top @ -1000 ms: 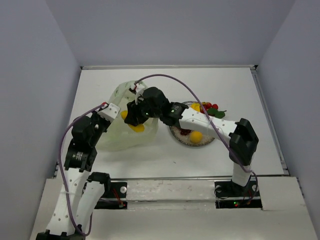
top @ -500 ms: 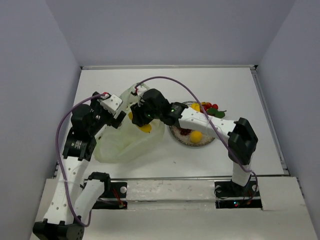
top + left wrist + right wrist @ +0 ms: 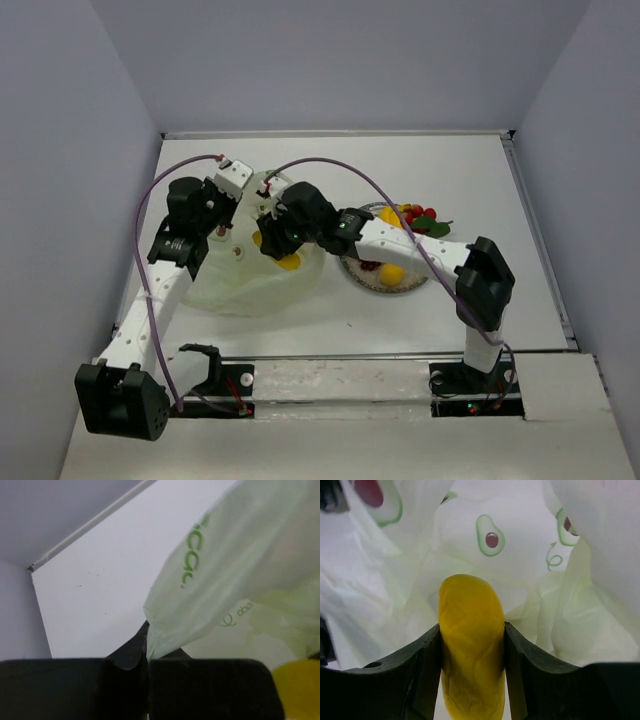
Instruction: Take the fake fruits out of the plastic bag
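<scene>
The pale yellow-green plastic bag (image 3: 240, 285) lies left of centre on the table. My left gripper (image 3: 238, 203) is shut on a fold of the bag (image 3: 235, 565) at its far edge; in the left wrist view the gripper (image 3: 147, 656) pinches the film. My right gripper (image 3: 274, 243) reaches into the bag's mouth and is shut on a yellow banana (image 3: 289, 262). In the right wrist view the gripper (image 3: 471, 632) clamps the banana (image 3: 470, 650) on both sides, with bag film (image 3: 530, 575) behind. A red berry bunch (image 3: 420, 213), a round yellow-orange fruit (image 3: 392, 272), a dark grape bunch (image 3: 370, 264) and another banana (image 3: 390, 214) lie on the plate.
The speckled grey plate (image 3: 368, 280) sits right of the bag, under my right forearm. Purple cables arc over both arms. Grey walls close the table on three sides. A yellow shape (image 3: 299, 690) shows at the lower right of the left wrist view.
My left arm has swung away from me and to the right with the bag's edge, stretching the bag. My right gripper has stayed at the bag's mouth, shut on the banana.
</scene>
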`<state>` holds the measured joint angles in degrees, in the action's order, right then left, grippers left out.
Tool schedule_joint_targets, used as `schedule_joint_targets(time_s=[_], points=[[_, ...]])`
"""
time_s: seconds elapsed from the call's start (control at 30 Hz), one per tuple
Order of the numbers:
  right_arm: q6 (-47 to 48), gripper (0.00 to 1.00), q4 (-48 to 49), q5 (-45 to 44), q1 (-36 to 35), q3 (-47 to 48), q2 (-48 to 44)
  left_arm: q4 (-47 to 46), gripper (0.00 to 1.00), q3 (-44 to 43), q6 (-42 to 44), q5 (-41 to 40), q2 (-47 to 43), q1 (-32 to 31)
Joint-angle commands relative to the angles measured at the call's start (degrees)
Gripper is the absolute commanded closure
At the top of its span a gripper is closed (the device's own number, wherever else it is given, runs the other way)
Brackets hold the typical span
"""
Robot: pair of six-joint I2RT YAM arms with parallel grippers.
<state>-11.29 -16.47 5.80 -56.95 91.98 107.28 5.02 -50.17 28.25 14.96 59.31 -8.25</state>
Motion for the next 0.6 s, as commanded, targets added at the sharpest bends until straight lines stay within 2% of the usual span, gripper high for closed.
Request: schedule_joint_targets(time_s=[0.0, 0.13, 0.23, 0.4, 0.57], points=[[1.4, 0.93, 0.6, 2.3, -1.2, -1.5, -3.0, -10.8, 1.00, -0.8, -3.0, -7.6, 0.9, 0.0], [2.0, 0.93, -0.8, 2.3, -1.8, -4.4, -7.2, -15.4, 1.00, -0.6, -0.6, -16.9, 2.0, 0.3], [2.4, 0.93, -3.4, 2.2, -2.4, -4.0, -10.0, -14.5, 1.00, -2.6, 1.2, -20.0, 5.5, 1.3], [1.7, 0.92, -4.7, 1.2, -2.4, -1.9, -13.9, -13.9, 1.00, -2.5, 1.9, -21.7, 8.5, 3.9], [-0.2, 0.92, -3.8, -3.9, -2.4, -0.2, -16.7, -15.8, 1.00, -0.1, 6.7, -23.7, 8.6, 4.3]])
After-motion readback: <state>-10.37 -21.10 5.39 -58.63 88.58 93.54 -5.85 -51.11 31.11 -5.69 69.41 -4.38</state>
